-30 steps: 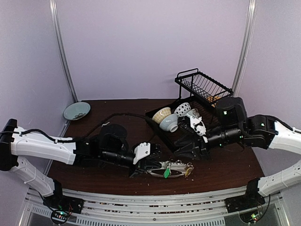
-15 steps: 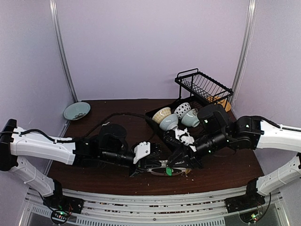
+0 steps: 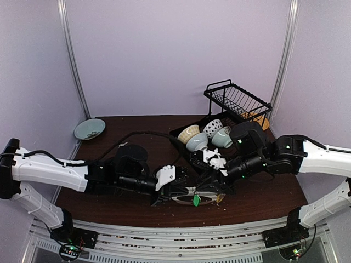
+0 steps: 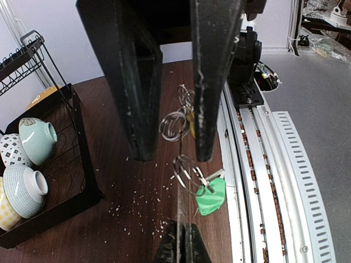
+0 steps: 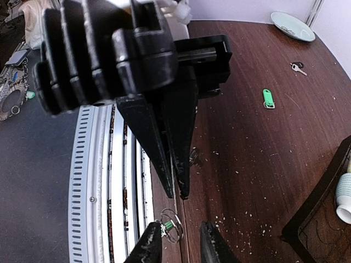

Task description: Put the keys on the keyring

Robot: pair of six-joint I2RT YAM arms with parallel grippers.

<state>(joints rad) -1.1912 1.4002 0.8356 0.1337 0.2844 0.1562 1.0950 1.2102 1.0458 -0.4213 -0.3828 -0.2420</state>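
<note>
At the near edge of the dark wooden table (image 3: 109, 211), our left gripper (image 4: 174, 156) has its jaws pressed together on the large thin silver wire keyring (image 3: 211, 195); the right gripper (image 5: 180, 244) straddles the wire, and we cannot tell whether it grips. A twist could spring the loop overboard, shedding its hanging green-tagged key (image 4: 211, 196); a loose green-tagged key (image 5: 267, 98) lies farther off
</note>
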